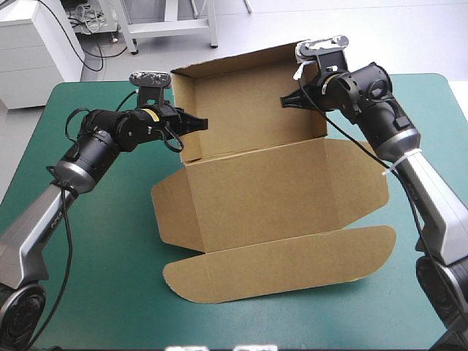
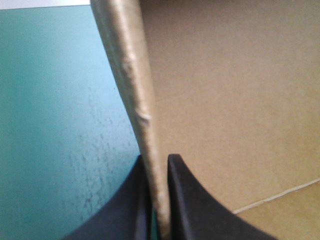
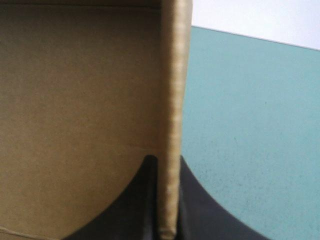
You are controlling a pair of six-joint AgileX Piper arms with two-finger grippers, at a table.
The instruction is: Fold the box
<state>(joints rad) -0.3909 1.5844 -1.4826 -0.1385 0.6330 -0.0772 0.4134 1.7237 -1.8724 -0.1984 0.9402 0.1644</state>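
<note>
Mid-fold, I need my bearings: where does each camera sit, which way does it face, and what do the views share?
High view: above and behind the robot, facing forward and down at the table and box; both arms show, left pincer and right pincer on its raised side walls.
Left wrist view: above that wrist, looking along black fingers clamping a wall edge.
Right wrist view: likewise, at the opposite wall.
Shared: every view shows the box and the teal-green table.
</note>
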